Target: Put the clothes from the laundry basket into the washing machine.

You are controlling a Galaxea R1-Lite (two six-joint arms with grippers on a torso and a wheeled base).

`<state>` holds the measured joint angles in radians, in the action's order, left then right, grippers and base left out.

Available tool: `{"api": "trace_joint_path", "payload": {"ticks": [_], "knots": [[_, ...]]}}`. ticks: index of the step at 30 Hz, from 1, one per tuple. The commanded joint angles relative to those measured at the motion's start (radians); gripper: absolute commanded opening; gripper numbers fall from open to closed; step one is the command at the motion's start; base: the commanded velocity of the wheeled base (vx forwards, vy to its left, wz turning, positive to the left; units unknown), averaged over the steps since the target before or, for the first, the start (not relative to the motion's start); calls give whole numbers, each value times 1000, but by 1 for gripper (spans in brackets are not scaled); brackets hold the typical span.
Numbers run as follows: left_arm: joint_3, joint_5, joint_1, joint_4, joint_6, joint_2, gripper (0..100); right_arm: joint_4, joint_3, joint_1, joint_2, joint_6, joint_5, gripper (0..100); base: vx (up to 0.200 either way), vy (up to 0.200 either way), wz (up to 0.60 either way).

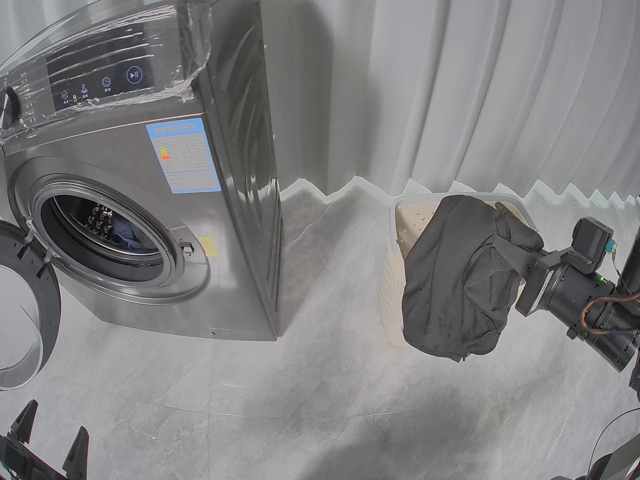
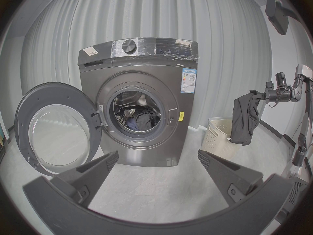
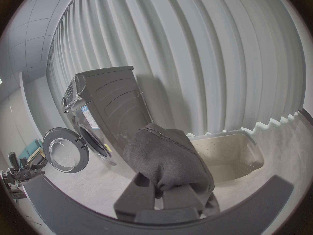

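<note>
One garment (image 1: 453,281) is dangling from the clenched right gripper (image 1: 533,265) over the basket (image 1: 400,209) — bound leftward for the washer (image 1: 233,168); left gripper (image 2: 157,154) gaping.

Clothes (image 2: 141,120) seemingly in drum (image 2: 129,98); basket (image 2: 217,133) rightward

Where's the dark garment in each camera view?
Head view: garment right of centre, hanging in front of the basket.
Left wrist view: garment hanging by the basket, away from the open drum.
Right wrist view: garment close up, basket behind.
Shared landmark: the basket.
</note>
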<state>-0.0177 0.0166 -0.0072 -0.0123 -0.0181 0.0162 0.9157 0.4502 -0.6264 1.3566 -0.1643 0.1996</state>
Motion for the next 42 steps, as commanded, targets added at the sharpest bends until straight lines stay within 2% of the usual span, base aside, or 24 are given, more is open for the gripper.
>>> {"api": "trace_joint_path", "payload": {"ticks": [1,6,12,24,30,42], "knots": [[10,0,0,0,0,-2,100,0,2,-7,4,0,0,0,0,200,0],[10,0,0,0,0,-2,100,2,4,-7,3,0,0,0,0,200,0],[10,-1,0,0,0,-2,100,2,4,-7,3,0,-2,0,0,0,0],[10,-1,0,0,-3,-2,100,2,2,-7,3,0,-2,0,-200,0,0],[10,-3,0,0,-3,-2,100,0,-1,-7,4,0,-2,0,0,0,0],[10,-1,0,0,-3,-2,100,0,-1,-7,4,0,-2,0,0,200,0]]}}
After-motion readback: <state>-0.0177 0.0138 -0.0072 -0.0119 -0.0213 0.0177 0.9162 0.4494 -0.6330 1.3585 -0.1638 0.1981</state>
